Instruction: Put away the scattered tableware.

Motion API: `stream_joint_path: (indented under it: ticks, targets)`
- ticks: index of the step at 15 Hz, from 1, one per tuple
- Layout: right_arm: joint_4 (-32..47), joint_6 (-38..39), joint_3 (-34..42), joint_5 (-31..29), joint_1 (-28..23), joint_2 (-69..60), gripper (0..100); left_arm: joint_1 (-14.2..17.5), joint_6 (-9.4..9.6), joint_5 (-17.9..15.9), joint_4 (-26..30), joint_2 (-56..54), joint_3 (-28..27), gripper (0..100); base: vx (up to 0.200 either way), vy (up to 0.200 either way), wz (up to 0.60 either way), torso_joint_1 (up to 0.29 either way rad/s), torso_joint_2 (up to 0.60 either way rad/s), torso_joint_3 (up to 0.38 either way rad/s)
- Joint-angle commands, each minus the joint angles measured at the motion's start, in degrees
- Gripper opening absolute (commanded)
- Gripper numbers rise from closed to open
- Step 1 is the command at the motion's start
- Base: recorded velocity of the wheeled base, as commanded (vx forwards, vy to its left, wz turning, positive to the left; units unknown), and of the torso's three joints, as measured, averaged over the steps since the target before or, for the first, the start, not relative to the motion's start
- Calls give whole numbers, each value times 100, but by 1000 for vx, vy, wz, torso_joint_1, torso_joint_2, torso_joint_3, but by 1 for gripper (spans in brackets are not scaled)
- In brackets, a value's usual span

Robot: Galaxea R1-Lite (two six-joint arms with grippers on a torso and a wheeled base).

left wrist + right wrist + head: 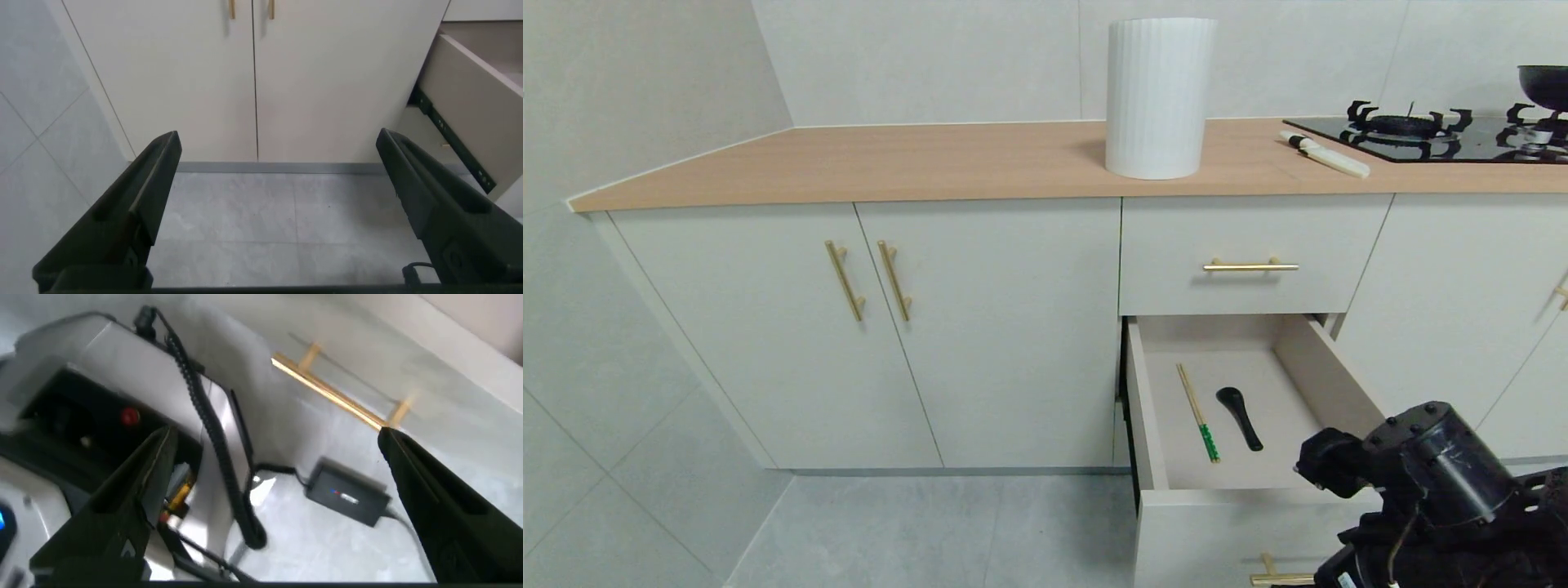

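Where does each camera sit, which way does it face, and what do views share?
Head view: on the head, looking forward and down at cabinet doors and open drawer with chopsticks and spoon; right arm lower right.
Left wrist view: looks at floor and cabinet doors past the open left gripper.
Right wrist view: looks at a gold handle past the open right gripper.
Shared: head and left wrist both show cabinet doors and open drawer.

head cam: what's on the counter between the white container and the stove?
A pale knife lies on the counter between them, nearer the stove; the head view shows it.
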Motion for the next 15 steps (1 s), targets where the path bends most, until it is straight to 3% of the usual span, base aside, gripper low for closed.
stream_joint_path:
  ticks: [1,10,15]
  targets:
    - [-193,261,-67,-70,-16,552,100,2,-1,2,-1,2,0,100,0,0,0,0,0,0]
    - [-211,542,-559,-641,-833,1044,100,2,-1,2,-1,2,0,100,0,0,0,0,0,0]
    - [-228,858,-735,-799,-886,1061,100,2,-1,2,-1,2,0,100,0,0,0,0,0,0]
